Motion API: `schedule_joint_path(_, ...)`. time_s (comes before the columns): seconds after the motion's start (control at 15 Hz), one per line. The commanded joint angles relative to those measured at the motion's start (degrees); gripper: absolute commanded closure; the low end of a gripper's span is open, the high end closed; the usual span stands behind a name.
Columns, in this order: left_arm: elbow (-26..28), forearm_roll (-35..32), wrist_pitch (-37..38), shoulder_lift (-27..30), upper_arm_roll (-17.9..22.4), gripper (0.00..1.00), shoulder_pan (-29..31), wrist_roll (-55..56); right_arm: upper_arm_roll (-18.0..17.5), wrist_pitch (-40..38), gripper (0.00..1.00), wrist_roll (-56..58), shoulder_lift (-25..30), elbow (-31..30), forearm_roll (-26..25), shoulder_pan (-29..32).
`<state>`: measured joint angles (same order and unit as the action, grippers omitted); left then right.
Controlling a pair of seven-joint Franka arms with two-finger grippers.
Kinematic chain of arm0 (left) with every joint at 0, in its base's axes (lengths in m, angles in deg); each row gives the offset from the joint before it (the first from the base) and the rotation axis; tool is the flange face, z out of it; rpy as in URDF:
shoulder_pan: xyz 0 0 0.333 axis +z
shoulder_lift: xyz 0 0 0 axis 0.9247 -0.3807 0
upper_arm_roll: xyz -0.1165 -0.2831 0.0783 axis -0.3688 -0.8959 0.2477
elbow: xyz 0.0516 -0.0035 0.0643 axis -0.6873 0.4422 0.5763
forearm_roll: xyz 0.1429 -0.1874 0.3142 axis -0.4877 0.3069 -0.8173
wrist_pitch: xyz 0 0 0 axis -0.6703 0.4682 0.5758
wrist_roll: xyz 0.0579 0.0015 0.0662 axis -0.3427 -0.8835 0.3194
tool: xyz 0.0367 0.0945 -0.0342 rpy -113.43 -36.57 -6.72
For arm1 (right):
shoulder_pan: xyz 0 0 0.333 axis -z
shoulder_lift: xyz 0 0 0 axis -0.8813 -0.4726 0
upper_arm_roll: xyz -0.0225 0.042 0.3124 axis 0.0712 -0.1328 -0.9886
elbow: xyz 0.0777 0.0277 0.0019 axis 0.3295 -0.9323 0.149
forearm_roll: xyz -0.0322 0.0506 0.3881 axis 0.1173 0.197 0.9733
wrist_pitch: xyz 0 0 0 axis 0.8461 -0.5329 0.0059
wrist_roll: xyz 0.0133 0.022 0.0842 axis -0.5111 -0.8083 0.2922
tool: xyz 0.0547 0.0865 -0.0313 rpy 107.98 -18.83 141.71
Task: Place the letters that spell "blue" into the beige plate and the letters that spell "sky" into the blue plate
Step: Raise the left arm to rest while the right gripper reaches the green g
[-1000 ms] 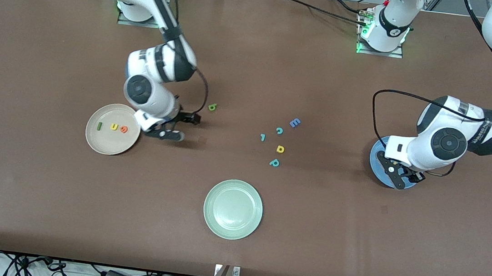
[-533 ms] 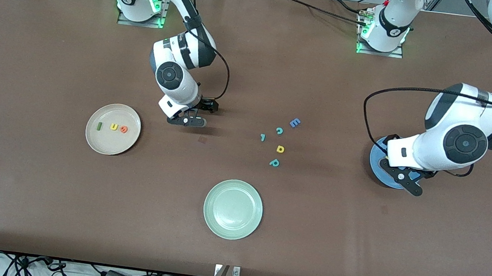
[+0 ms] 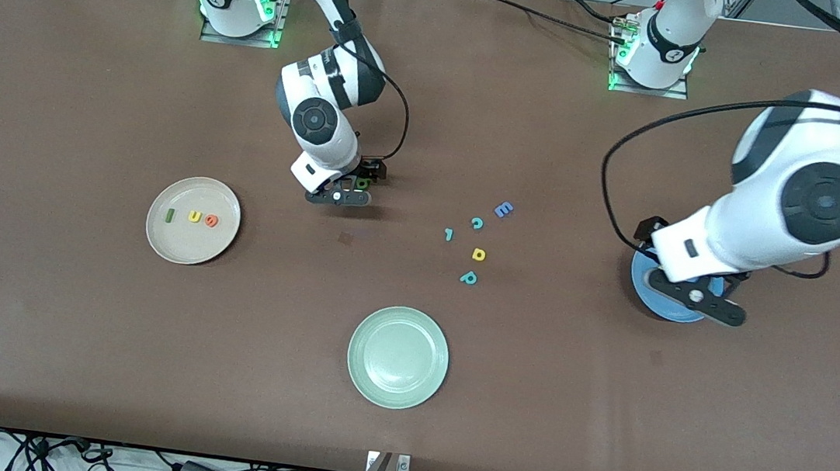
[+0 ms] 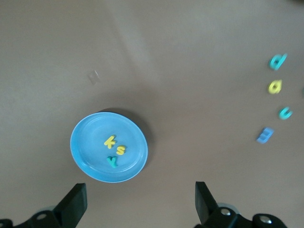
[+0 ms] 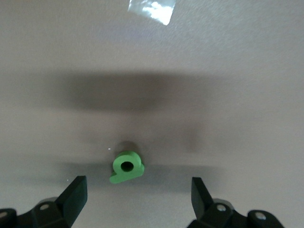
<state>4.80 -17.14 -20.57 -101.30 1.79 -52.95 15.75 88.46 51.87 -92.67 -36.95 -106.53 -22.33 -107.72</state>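
Green foam "b" [image 5: 126, 167]: I see it flat on the brown counter [image 3: 67, 323], a small round-bowled letter with a hole through it, lying between the spread jaws of the right gripper [image 3: 351, 188], which hovers just over it and touches nothing.

Beige plate [image 3: 177, 245], toward the right arm's end: round, shallow, cream. It holds the dark green bar "l" [image 3: 170, 215], the yellow "u" [image 3: 194, 216] and the orange "e" [image 3: 211, 221] in a row.

Blue plate [image 4: 88, 152], toward the left arm's end: bright, round, shallow. In it I count the yellow "k" [image 4: 109, 141], yellow "s" [image 4: 121, 150] and teal "y" [image 4: 112, 162], close together.

Left gripper [image 3: 698, 300]: over the blue plate, jaws wide, empty.

Pale green plate [image 3: 365, 386]: nearest the front camera.

Loose letters mid-counter: blue "E" [image 3: 503, 209], teal "c" [image 3: 477, 223], teal hook [image 3: 449, 234], a small yellow letter [image 3: 478, 254], teal "p" [image 3: 469, 277].
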Motion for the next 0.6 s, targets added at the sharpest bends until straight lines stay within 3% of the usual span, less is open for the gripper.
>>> schedule_joint_path(0.0,-0.5,8.39,1.0,5.84,11.64,0.0,-5.6,1.21,0.64,1.43,0.15,0.42,-1.15,0.3,0.41,-1.36)
schedule_joint_path(0.27,5.37,17.11,-0.13,14.02,32.37,0.0,-17.01,1.3,0.64,2.05,0.35,0.42,-1.86,1.01,0.32,-2.25)
schedule_joint_path(0.4,13.08,16.77,-2.85,21.29,35.31,0.0,-19.32,0.69,0.64,2.05,0.41,0.42,-2.12,1.36,0.32,-2.33)
schedule_joint_path(0.53,24.24,16.42,-11.34,28.77,36.46,0.0,-20.99,0.95,0.64,2.05,0.44,0.42,-2.21,1.45,0.32,-2.33)
